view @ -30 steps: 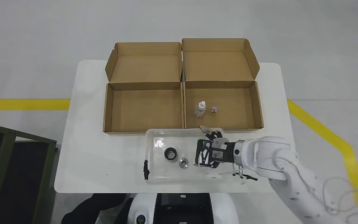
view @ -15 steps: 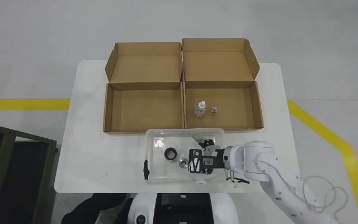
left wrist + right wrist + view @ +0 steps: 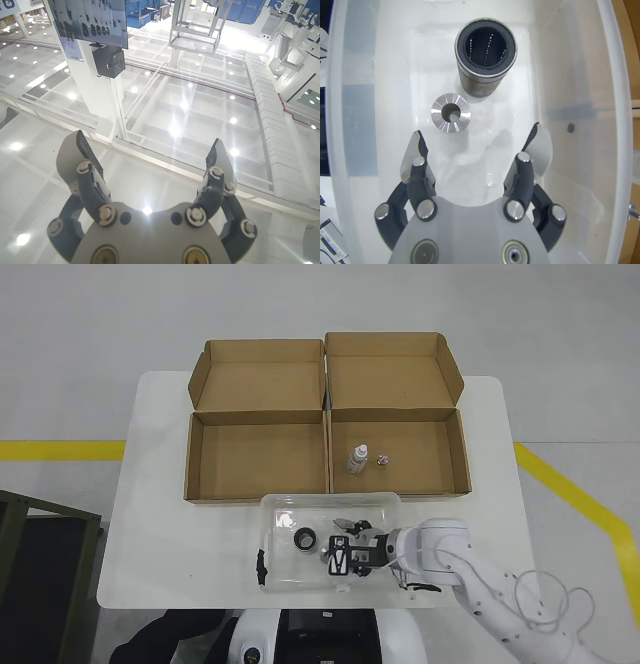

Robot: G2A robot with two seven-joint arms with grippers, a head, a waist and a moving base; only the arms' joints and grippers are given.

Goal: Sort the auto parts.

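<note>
A dark steel sleeve bearing [image 3: 486,62] stands upright in the left half of a clear plastic bin [image 3: 352,100], its open bore facing up. Just beside it, slightly nearer and to the right, sits a small silver cone-shaped bushing [image 3: 450,116] with a hole through its middle. The right gripper [image 3: 477,131] is inside the bin, to the right of both parts. Its fingers are spread wide with nothing between them, and one fingertip is close to the bushing without touching it.

The bin sits at the near side of the white counter [image 3: 160,514]. Beyond it are two open cardboard boxes side by side. The right box [image 3: 430,454] holds a small white bottle-like part [image 3: 357,457] and a tiny pinkish part [image 3: 382,461] near its left wall. The left box [image 3: 256,459] is next to it.

The left gripper [image 3: 148,140] points up at the ceiling, fingers apart and holding nothing.
</note>
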